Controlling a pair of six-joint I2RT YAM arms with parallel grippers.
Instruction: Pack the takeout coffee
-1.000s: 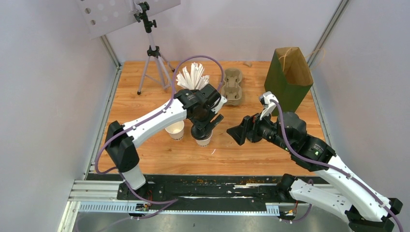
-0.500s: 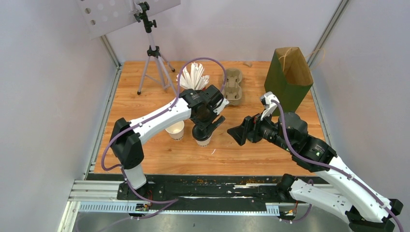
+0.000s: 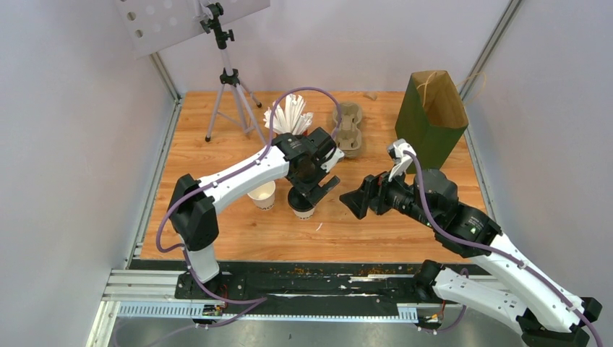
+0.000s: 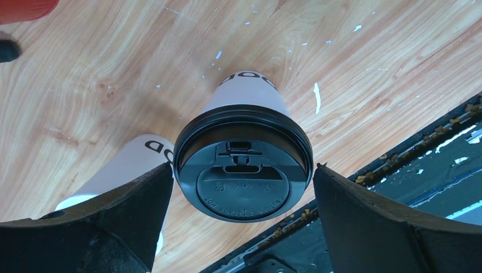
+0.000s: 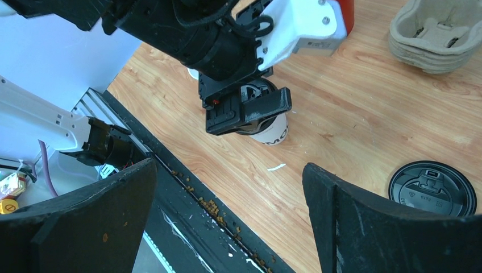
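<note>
One takeout coffee cup (image 4: 243,173), white with a black lid, stands upright on the wooden table (image 3: 405,238). My left gripper (image 4: 243,199) is open and straddles its lid, with a narrow gap on each side. A second white cup (image 3: 262,194) stands just left of it, its top open. A loose black lid (image 5: 430,187) lies flat on the table in the right wrist view. My right gripper (image 3: 356,202) hangs open and empty to the right of the lidded cup (image 3: 304,211), pointing toward it.
A beige pulp cup tray (image 3: 349,129) and a red cup of white straws (image 3: 289,114) stand behind the cups. An open green paper bag (image 3: 432,116) stands at the back right. A tripod (image 3: 230,79) stands at the back left. A black rail (image 3: 311,278) edges the front.
My left gripper's jaws have widened around the lidded cup, and that arm has shifted slightly right. The right arm has barely moved.
</note>
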